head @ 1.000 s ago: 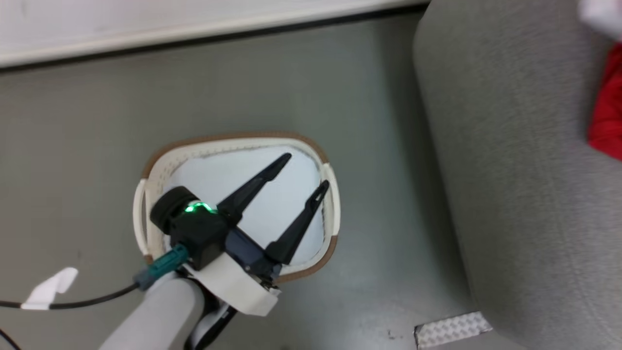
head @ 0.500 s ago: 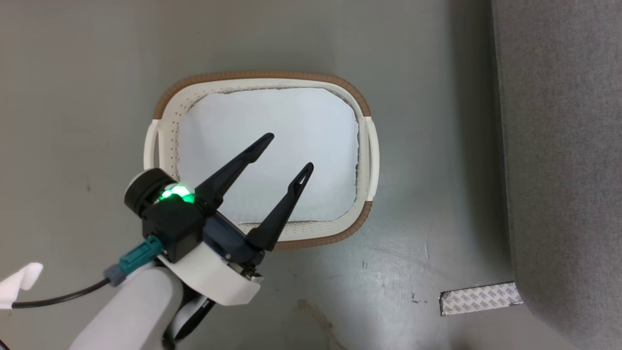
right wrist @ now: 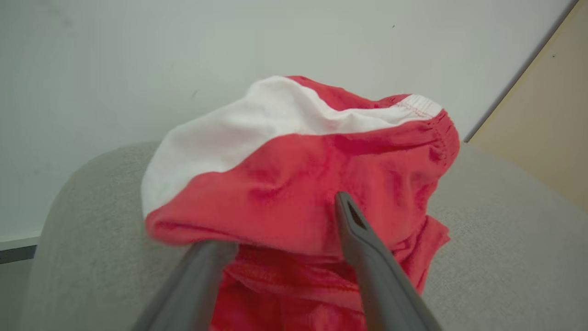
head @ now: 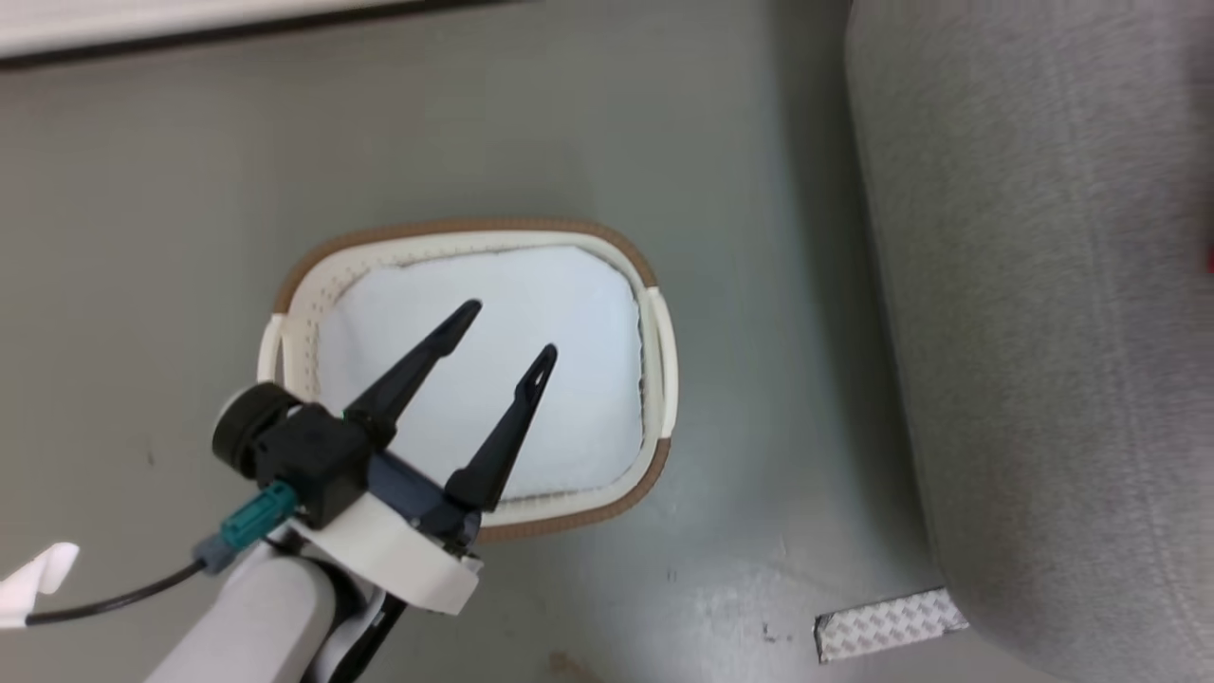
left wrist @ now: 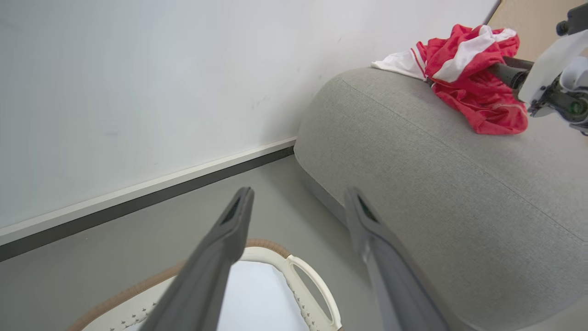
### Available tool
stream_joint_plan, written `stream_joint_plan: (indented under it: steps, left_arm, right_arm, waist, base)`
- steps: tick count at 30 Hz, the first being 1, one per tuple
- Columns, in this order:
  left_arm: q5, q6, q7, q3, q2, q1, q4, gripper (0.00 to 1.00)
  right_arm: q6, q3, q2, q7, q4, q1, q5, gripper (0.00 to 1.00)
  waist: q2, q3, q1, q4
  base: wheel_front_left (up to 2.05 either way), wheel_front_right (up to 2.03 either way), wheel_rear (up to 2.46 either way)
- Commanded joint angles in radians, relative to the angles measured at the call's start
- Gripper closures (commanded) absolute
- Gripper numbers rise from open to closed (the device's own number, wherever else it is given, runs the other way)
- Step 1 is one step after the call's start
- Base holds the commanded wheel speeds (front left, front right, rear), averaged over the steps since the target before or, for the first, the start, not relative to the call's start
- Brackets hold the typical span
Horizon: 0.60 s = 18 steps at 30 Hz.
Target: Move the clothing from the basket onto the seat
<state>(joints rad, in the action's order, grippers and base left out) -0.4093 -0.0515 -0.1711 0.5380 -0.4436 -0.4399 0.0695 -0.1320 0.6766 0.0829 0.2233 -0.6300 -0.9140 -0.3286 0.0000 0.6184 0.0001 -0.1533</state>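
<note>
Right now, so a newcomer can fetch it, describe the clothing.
Find the big grey seat by the white wall. On top, near the wall, lies the clothing, a crumpled heap. It alone is bright red with white panels.

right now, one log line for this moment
clothing: on seat | basket: white liner inside | left gripper: open over basket | right gripper: open at clothing

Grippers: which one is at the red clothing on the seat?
The right gripper: its open jaws are against the clothing lying on the seat. The left gripper hangs open over the basket, away from it.
</note>
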Motion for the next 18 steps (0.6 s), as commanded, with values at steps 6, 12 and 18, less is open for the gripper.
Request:
stream_joint_plan:
  steps: [6, 12, 18]
  left_arm:
    - [-0.038, 0.027, -0.034, -0.006, 0.015, 0.084, -0.061, 0.0]
    - [-0.078, 0.058, -0.071, -0.018, 0.062, 0.163, -0.136, 0.0]
    - [-0.09, 0.091, -0.091, -0.056, 0.115, 0.239, -0.219, 0.0]
  right_arm:
    - [0.003, -0.118, -0.014, 0.036, 0.032, 0.181, 0.066, 0.0]
    - [0.003, -0.24, -0.03, 0.042, 0.175, 0.378, 0.145, 0.0]
    - [0.003, -0.384, -0.033, 0.042, 0.32, 0.574, 0.24, 0.0]
  waist:
    - [0.0, -0.191, -0.0001, -0.033]
    - [0.0, -0.329, -0.0001, -0.01]
    - [0.0, -0.45, -0.0001, 0.04]
  base:
    - [0.0, 0.0, 0.0]
    - [0.0, 0.0, 0.0]
    - [0.0, 0.0, 0.0]
